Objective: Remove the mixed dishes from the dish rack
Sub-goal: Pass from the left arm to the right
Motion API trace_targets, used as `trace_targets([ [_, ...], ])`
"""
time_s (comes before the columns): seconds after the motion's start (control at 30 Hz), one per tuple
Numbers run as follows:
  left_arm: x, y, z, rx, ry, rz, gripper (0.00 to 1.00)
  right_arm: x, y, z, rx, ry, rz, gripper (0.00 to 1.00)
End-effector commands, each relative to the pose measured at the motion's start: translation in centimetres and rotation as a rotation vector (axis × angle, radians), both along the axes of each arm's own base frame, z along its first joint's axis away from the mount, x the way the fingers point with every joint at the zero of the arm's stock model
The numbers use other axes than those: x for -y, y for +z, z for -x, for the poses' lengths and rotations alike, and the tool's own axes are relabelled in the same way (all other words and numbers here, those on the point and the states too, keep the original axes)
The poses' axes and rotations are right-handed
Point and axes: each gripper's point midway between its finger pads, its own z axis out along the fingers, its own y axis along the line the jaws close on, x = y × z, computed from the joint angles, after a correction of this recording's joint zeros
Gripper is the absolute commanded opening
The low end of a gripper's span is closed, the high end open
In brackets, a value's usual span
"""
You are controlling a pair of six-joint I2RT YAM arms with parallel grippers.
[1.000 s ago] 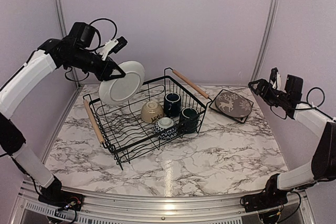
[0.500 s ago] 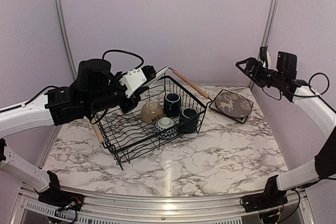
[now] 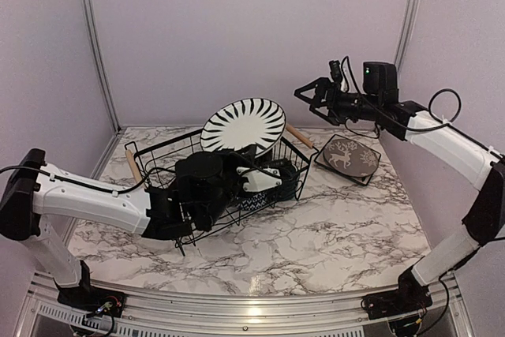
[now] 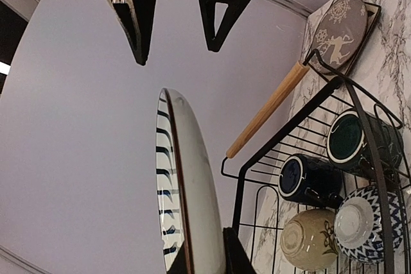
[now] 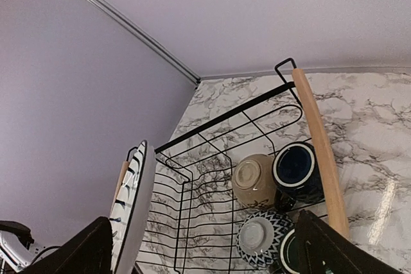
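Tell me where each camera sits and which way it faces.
Top external: high behind the robot, looking down on the dish rack; left arm and right arm show.
Left wrist: above the rack, looking roughly level across it, past the striped plate that the left gripper clamps.
Right wrist: high, looking down at the rack between the open right gripper.
Both wrist views share the plate and navy mug.

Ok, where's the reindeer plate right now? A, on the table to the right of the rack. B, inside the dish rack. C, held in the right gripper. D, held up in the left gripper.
A: the reindeer plate lies on the table, outside the rack and just past its right-hand handle, with nothing holding it.
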Motion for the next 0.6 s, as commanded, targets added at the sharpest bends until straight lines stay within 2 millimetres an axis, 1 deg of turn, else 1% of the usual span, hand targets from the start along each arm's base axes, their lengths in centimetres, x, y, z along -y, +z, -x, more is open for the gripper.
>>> trace_targets([
  [0.0,-1.6,4.3,-0.7,0.171,0.149,0.088,0.0,-4.2,1.6,1.2,0.012,0.092,-0.039,0.95],
  [0.07,-1.3,3.8,-0.9,0.175,0.159,0.076,0.0,-5.7,0.8,1.4,-0.006,0.121,-0.03,0.94],
  [0.1,-1.2,3.6,-0.9,0.174,0.16,0.072,0.0,-6.5,0.2,1.4,-0.02,0.134,-0.019,0.93],
  [0.23,-0.8,3.1,-1.0,0.173,0.166,0.054,0.0,-8.2,-1.6,1.4,-0.053,0.144,0.028,0.87],
  [0.3,-0.6,2.8,-1.0,0.171,0.164,0.043,0.0,-9.1,-2.4,1.6,-0.065,0.163,0.036,0.82],
  [0.4,-0.3,2.1,-1.1,0.166,0.164,0.015,0.0,-10.4,-2.7,2.0,-0.073,0.195,0.038,0.71],
  [0.47,-0.2,1.7,-1.3,0.169,0.17,-0.004,0.0,-10.9,-2.8,2.2,-0.078,0.211,0.03,0.63],
  [0.5,-0.1,1.6,-1.3,0.17,0.172,-0.013,0.0,-11.1,-2.7,2.4,-0.082,0.22,0.021,0.58],
  [0.57,-0.1,1.3,-1.5,0.171,0.178,-0.028,0.0,-11.3,-2.6,2.6,-0.085,0.229,0.007,0.53],
])
